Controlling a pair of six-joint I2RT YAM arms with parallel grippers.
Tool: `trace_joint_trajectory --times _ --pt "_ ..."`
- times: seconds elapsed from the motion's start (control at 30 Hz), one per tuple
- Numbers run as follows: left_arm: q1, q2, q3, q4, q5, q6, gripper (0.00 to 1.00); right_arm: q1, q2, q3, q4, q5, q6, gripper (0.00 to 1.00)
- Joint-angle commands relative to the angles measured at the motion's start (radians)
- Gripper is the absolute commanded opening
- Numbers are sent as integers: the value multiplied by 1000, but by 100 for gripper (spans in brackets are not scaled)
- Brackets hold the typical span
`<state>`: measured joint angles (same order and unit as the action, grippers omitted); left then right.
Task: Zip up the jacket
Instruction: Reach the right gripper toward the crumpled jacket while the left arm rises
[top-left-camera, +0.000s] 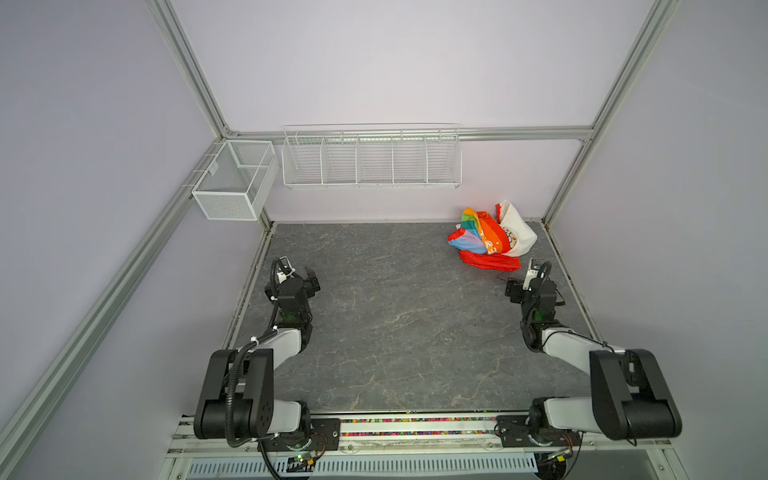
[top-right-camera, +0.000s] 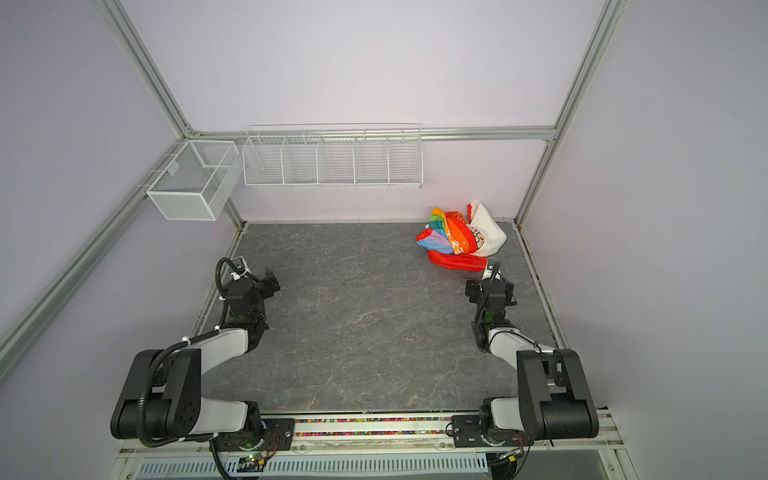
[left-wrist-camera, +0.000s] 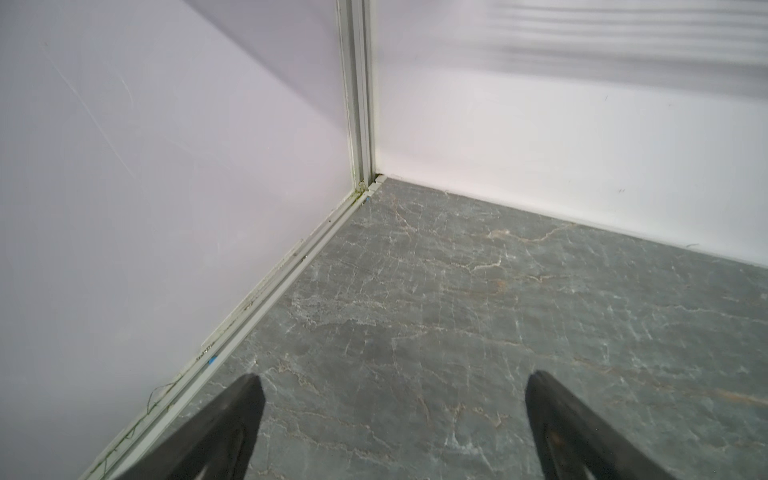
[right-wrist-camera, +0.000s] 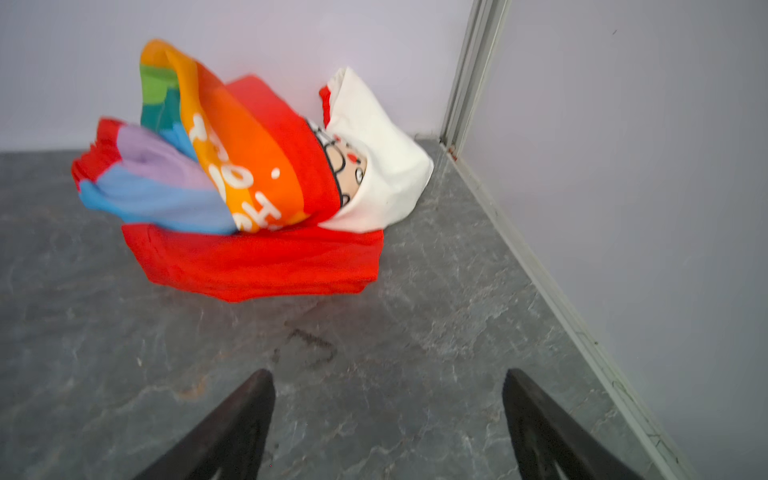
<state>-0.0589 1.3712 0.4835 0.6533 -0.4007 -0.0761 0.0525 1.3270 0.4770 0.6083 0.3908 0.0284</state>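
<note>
Just ahead of the right gripper (right-wrist-camera: 388, 380), the jacket (right-wrist-camera: 249, 249) lies bunched so its zipper is lost in the folds. Its white lettering (right-wrist-camera: 245, 183) shows only a few blurred letters, and the cartoon face (right-wrist-camera: 351, 166) is half covered by red fabric and white lining. Each wrist view cuts its fingers (right-wrist-camera: 245, 415) off at the picture's edge, so only the tips of the right gripper and left gripper (left-wrist-camera: 395, 380) show.
</note>
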Motion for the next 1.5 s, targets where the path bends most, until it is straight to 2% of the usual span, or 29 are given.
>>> trace_joint_trajectory --times 0.0,0.07,0.17,0.23,0.33,0.43,0.53,0.57,0.63,0.67,0.73,0.83,1.0,1.17,1.23,1.33,1.4,1.47 --pt "1 -77 43 -143 -70 -50 99 4 -106 38 -133 5 52 88" --pt "0 -132 81 -222 -122 -107 99 4 -174 85 -239 -17 101 89" --pt "2 -211 185 -430 -158 -266 99 4 -204 276 -586 -36 231 88" --pt "1 -256 270 -591 -89 -329 99 2 -156 467 -839 -107 225 88" --pt "1 -319 337 -711 71 -365 99 5 -77 607 -999 -160 205 88" --pt "1 -408 318 -742 157 -424 99 -8 -51 622 -1013 -162 223 88" --pt "2 -533 249 -743 152 -487 99 -49 -46 611 -1015 -193 325 89" --pt "2 -574 230 -754 133 -518 99 -70 -41 610 -1018 -233 367 89" --pt "11 -671 197 -803 94 -606 99 -139 -7 627 -1025 -430 439 89" --pt "17 -701 185 -819 101 -630 99 -154 15 645 -1041 -489 459 89" --pt "32 -769 165 -848 153 -676 99 -145 61 680 -1049 -526 450 88" --pt "35 -818 152 -879 245 -708 99 -117 140 749 -1095 -520 421 88" --pt "36 -827 153 -944 359 -726 100 -61 233 811 -1094 -484 397 99" --pt "36 -796 162 -1001 460 -741 100 17 334 891 -1099 -469 327 97" --pt "35 -764 164 -981 581 -716 100 48 407 965 -1155 -430 304 94" --pt "36 -704 171 -988 740 -709 100 89 506 1061 -1210 -375 275 94" --pt "36 -703 156 -1003 801 -688 100 116 560 1114 -1232 -326 258 98" --pt "36 -737 130 -1035 803 -672 100 141 614 1164 -1251 -275 244 99"
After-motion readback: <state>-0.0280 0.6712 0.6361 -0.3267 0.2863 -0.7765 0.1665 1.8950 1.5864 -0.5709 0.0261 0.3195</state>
